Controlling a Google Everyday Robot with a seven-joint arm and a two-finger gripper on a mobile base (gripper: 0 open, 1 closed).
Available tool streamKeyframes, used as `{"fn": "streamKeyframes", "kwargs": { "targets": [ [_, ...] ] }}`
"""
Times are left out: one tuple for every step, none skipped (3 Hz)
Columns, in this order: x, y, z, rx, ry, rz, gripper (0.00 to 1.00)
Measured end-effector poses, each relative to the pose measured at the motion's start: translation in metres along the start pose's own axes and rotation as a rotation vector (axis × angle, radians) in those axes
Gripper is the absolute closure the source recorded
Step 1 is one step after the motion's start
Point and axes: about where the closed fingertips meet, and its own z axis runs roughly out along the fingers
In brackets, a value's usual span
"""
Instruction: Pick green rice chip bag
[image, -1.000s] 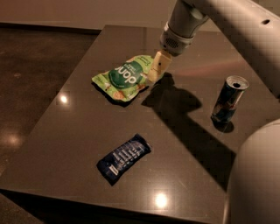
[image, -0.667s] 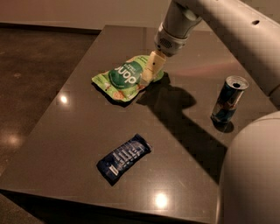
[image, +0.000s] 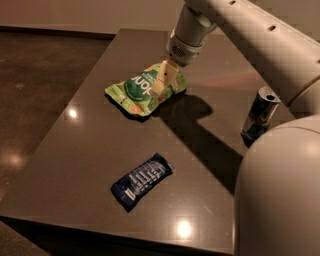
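Note:
The green rice chip bag lies flat on the dark table, towards its back middle, with its dark green round label facing up. My gripper hangs from the white arm and is down over the right half of the bag, at or just above its surface. The gripper covers part of the bag's right side.
A dark blue wrapper with white print lies near the table's front. A blue-silver drink can stands at the right, close to the arm's shadow. A large white part of the robot fills the lower right corner.
My gripper has moved left from the bag's right edge to over the bag's right half. The bag, wrapper and can have not moved.

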Motion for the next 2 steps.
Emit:
{"fn": "streamKeyframes", "kwargs": {
  "targets": [
    [-0.0106, 0.0007, 0.0110, -0.013, 0.007, -0.010, 0.00],
    [-0.0158, 0.0007, 0.0169, -0.021, 0.014, -0.018, 0.06]
  ]
}}
